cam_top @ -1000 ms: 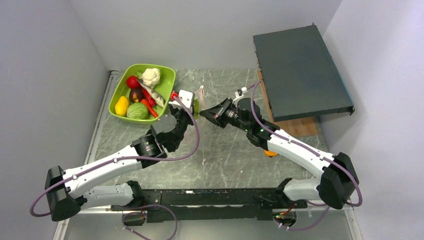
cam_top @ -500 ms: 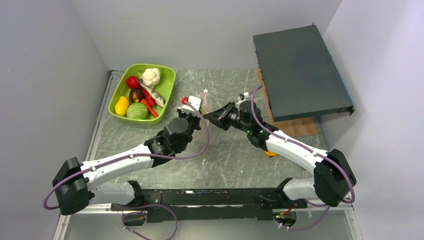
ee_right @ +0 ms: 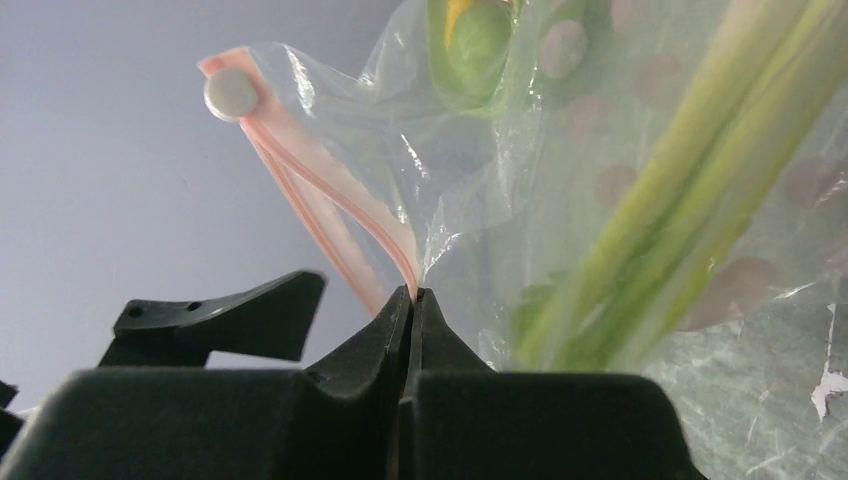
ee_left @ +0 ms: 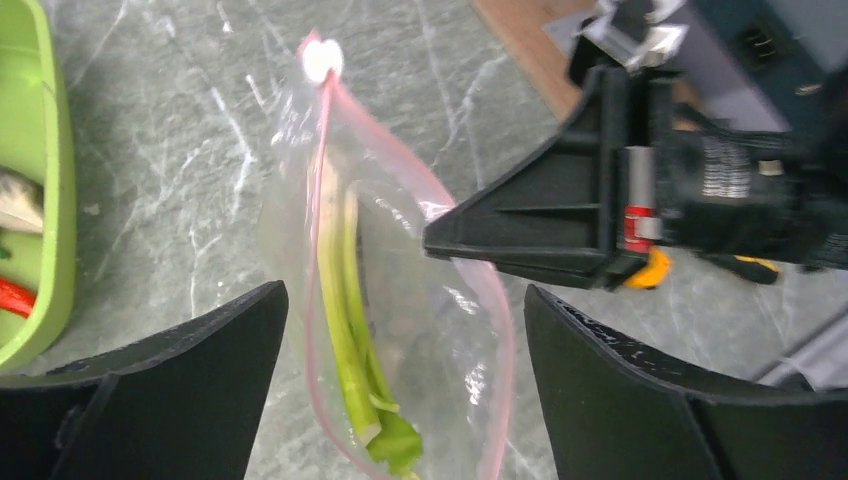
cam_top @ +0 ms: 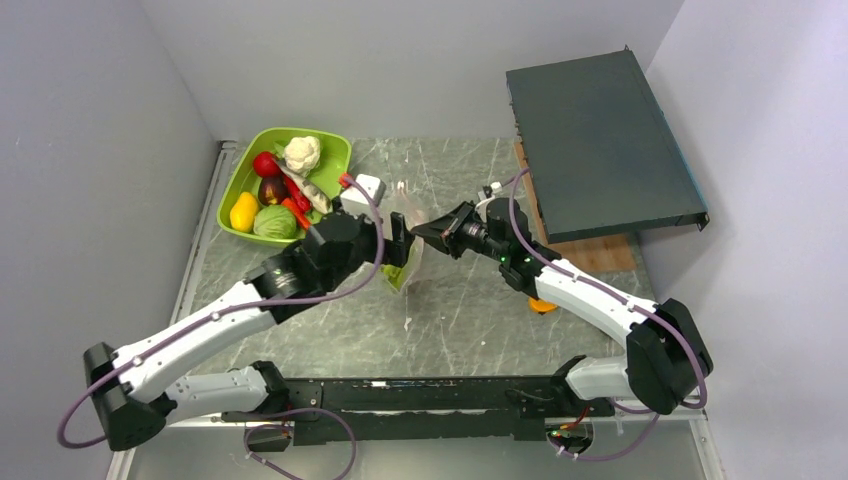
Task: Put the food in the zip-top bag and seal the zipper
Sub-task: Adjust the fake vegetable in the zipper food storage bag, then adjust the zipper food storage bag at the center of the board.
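Your right claw (ee_right: 413, 293) clenched the zip-top bag (ee_left: 450, 330) by its zipper (ee_right: 330, 190); your left claw (ee_left: 405, 297), released, faced its mouth; remaining food (cam_top: 273, 221) lay leftward.

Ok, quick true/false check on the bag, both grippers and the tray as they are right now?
1. The right gripper pinches the zip-top bag at its pink zipper. True.
2. The left gripper is shut on the green stalks. False: its jaws stand wide open and hold nothing.
3. The green stalks lie inside the bag. True.
4. The lime-green tray is empty. False: toy vegetables sit in it.
5. The bag's mouth is sealed. False: in the left wrist view the two sides of the pink strip gape apart.
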Action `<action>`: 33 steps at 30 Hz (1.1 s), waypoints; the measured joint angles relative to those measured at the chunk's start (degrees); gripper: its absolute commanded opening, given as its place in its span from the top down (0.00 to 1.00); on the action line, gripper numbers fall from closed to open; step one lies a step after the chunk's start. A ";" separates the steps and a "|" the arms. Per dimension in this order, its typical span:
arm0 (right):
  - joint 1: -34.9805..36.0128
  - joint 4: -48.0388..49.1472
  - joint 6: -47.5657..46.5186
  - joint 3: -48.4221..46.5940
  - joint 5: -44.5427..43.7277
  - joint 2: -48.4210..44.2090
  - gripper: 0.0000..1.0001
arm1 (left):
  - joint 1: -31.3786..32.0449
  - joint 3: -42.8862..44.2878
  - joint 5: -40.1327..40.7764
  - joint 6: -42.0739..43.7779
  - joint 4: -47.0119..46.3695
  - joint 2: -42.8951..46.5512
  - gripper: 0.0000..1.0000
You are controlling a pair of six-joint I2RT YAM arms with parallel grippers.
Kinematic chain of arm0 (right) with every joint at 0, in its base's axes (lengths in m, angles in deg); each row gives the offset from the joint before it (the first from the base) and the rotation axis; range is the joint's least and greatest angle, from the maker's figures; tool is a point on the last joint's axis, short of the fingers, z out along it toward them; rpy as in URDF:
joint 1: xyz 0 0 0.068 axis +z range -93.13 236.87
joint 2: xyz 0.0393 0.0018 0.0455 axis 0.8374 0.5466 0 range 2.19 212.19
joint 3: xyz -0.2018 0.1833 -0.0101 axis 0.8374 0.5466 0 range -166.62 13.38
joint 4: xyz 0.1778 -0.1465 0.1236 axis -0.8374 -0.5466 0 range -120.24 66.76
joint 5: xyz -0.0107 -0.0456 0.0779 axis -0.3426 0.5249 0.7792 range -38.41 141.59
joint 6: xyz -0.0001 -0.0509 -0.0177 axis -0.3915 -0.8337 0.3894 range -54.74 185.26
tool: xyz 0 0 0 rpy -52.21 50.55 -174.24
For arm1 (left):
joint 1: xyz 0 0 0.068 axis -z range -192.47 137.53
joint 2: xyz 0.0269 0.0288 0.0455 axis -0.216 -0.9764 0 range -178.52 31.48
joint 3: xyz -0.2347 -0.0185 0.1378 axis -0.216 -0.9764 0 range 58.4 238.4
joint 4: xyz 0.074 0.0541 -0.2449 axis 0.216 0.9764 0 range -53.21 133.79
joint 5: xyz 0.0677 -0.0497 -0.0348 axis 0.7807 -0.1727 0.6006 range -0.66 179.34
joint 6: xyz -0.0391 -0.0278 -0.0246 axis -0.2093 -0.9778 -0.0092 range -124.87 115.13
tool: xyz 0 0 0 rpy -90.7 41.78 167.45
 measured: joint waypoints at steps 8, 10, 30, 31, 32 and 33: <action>-0.20 -1.44 -0.66 -4.15 1.90 0.00 1.00 | -1.25 10.14 -7.67 -0.98 12.00 8.81 0.12; -0.24 -1.44 -0.83 -5.38 1.90 0.00 1.00 | -1.33 9.70 -7.45 -1.22 12.72 10.95 0.12; -0.52 -22.05 -24.06 -15.50 0.00 -7.06 1.00 | -5.57 12.04 -16.04 -4.90 18.45 -7.34 0.96; -0.61 -24.48 -26.47 -17.53 -0.90 -7.61 1.00 | -5.57 13.33 -17.75 -4.48 18.05 -7.37 0.98; -0.63 -27.26 -29.18 -20.00 -2.16 -8.13 1.00 | -5.57 14.75 -19.37 -4.37 17.53 -7.37 1.00; -0.68 -29.24 -31.78 -22.23 -3.34 -8.83 1.00 | -5.57 16.46 -21.20 -4.20 16.92 -7.37 1.00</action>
